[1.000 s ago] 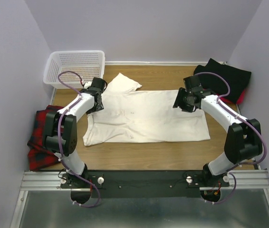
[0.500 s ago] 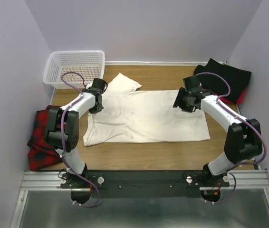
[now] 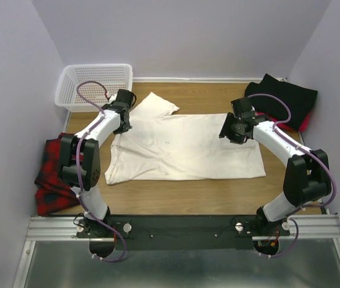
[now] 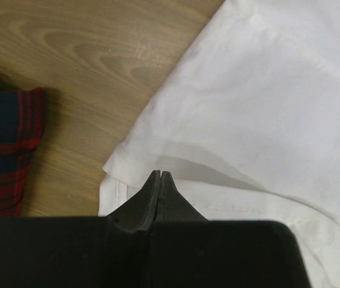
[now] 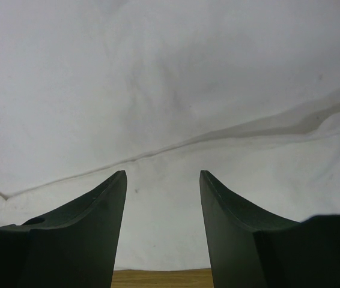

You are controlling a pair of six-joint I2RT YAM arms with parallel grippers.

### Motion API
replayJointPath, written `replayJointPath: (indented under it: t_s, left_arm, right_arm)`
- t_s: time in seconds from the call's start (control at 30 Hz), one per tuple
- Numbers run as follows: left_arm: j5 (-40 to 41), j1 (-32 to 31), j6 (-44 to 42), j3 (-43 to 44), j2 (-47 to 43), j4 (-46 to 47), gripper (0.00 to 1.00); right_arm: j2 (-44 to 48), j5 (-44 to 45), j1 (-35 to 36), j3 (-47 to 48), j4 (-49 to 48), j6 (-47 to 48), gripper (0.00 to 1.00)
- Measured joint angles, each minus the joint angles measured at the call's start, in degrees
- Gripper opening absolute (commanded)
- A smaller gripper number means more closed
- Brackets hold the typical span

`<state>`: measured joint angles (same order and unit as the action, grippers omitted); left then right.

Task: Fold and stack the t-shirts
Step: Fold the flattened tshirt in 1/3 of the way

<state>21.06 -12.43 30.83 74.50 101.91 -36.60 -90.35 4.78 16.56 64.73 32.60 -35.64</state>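
The cream-white t-shirt (image 3: pixel 182 150) lies spread flat mid-table, one sleeve (image 3: pixel 158 105) pointing to the back. My left gripper (image 3: pixel 124 123) is shut at the shirt's left shoulder. In the left wrist view its tips (image 4: pixel 160 174) meet just over the shirt's hemmed corner (image 4: pixel 113 174), and no cloth shows between them. My right gripper (image 3: pixel 229 134) hangs open over the shirt's back right part, white cloth (image 5: pixel 158 90) and a strip of bare wood showing between its fingers (image 5: pixel 107 204). The black t-shirt (image 3: pixel 284 99) lies bunched at the back right, a red edge (image 3: pixel 304 124) peeking from under it.
A white mesh basket (image 3: pixel 98 66) stands at the back left corner. A red-and-dark plaid cloth (image 3: pixel 50 174) lies crumpled at the left table edge, also seen in the left wrist view (image 4: pixel 2 150). Bare wood (image 3: pixel 188 192) runs in front of the shirt.
My left gripper has closed from open and slid toward the back, from the shirt's left chest up to the shoulder. The right arm has barely moved.
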Motion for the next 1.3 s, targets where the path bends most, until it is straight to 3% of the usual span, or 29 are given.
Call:
replayJointPath:
  t_s: [0.33, 0.37, 0.5, 0.53, 0.73, 1.0, 1.3]
  left_arm:
    - [0.46, 0.0, -1.53, 7.23, 0.09, -1.97, 0.0]
    - [0.74, 0.0, -1.86, 7.82, 0.24, -2.05, 0.04]
    - [1.33, 0.0, -3.5, 8.63, 2.86, -0.44, 0.46]
    - [1.77, 0.0, -4.0, 8.74, 3.98, 0.04, 0.49]
    - [4.59, 0.04, -5.2, 9.73, 8.72, 0.39, 0.52]
    - [0.98, -0.9, -6.27, 12.68, 3.87, 1.31, 0.48]
    - [-9.18, -13.05, -7.28, 13.53, 7.1, 2.54, 0.43]
  right_arm:
    - [-1.55, 0.07, 0.35, -0.2, -0.02, -0.35, 0.6]
    - [-1.66, 0.07, 0.37, -0.2, -0.02, -0.37, 0.6]
    - [-2.82, 0.07, 0.7, -0.13, -0.04, -0.35, 0.6]
    - [-3.39, 0.04, 0.76, -0.02, -0.02, -0.33, 0.6]
    - [-6.05, 0.02, 2.27, 1.81, -0.04, -0.24, 0.6]
    - [-7.5, 0.02, 3.41, 2.71, -0.24, -0.15, 0.6]
    - [-8.15, 0.07, 3.43, 2.71, -0.22, 0.15, 0.6]
